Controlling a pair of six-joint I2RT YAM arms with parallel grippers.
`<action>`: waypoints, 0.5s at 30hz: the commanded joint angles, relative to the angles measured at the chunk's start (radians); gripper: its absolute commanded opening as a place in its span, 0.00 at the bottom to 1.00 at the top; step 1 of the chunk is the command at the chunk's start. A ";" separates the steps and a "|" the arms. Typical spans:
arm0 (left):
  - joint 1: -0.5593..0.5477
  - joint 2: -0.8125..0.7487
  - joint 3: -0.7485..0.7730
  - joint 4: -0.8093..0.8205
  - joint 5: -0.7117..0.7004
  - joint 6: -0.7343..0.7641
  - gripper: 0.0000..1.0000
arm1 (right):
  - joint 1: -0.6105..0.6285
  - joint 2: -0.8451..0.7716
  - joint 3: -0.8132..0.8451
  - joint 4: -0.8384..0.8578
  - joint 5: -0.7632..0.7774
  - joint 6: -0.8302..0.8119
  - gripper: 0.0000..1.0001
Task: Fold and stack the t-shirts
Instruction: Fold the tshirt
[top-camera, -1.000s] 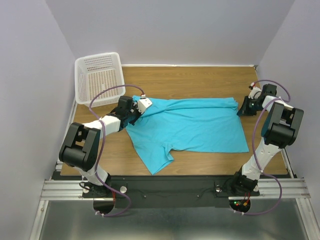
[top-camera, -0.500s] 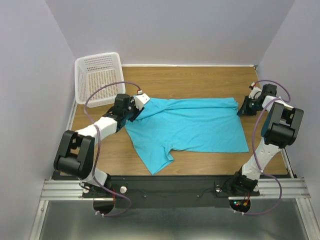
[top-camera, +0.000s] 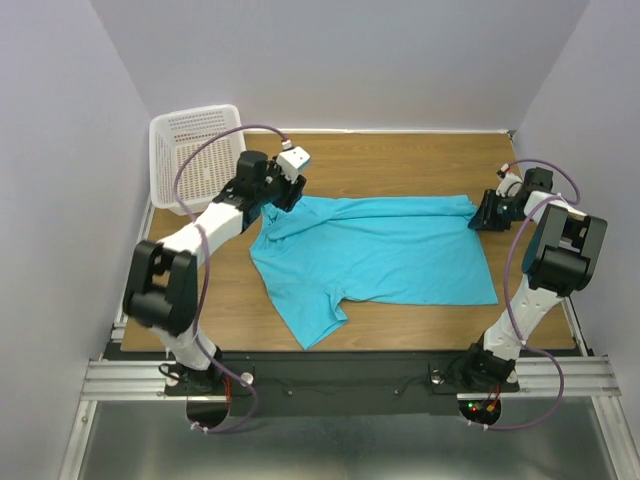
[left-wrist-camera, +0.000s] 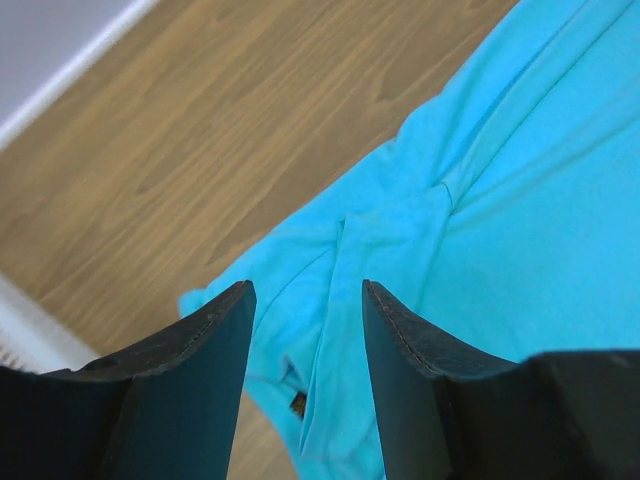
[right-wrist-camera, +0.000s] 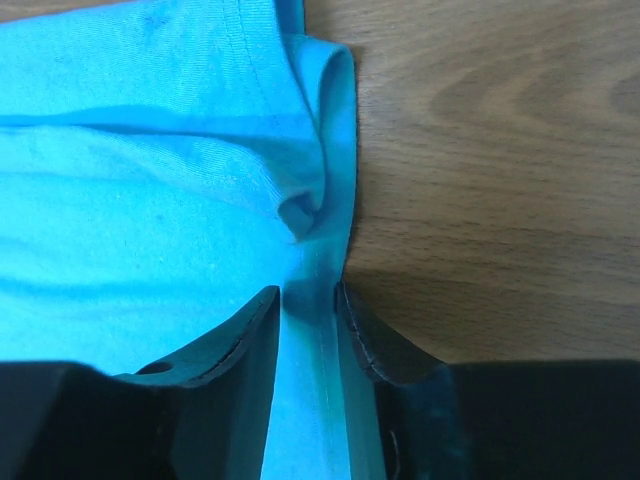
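A turquoise t-shirt (top-camera: 380, 250) lies spread on the wooden table (top-camera: 400, 160), folded lengthwise, with one sleeve pointing toward the near edge. My left gripper (top-camera: 281, 199) hovers open above its left end, where the neck opening and small dark label (left-wrist-camera: 297, 403) show between the fingers; nothing is held. The cloth (left-wrist-camera: 500, 230) lies bunched there. My right gripper (top-camera: 484, 213) sits at the shirt's far right corner, open. The folded hem (right-wrist-camera: 310, 330) runs between its fingers (right-wrist-camera: 240, 335), and a small pucker of cloth (right-wrist-camera: 305, 215) lies just ahead.
A white mesh basket (top-camera: 197, 150) stands at the back left corner, close behind the left arm. Grey walls close in the table on three sides. Bare wood lies behind the shirt and along its near side.
The left gripper has opened, let go of the shirt's left end, and risen toward the back. The right gripper has opened at the right corner and stayed in place.
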 joint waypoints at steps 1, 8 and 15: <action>-0.015 0.173 0.144 -0.119 0.039 -0.096 0.57 | 0.010 0.022 -0.025 0.013 0.056 -0.027 0.39; -0.036 0.345 0.284 -0.125 -0.043 -0.151 0.57 | 0.008 0.005 -0.030 0.013 0.062 -0.030 0.41; -0.064 0.437 0.356 -0.147 -0.049 -0.176 0.57 | 0.008 0.013 -0.030 0.014 0.065 -0.031 0.41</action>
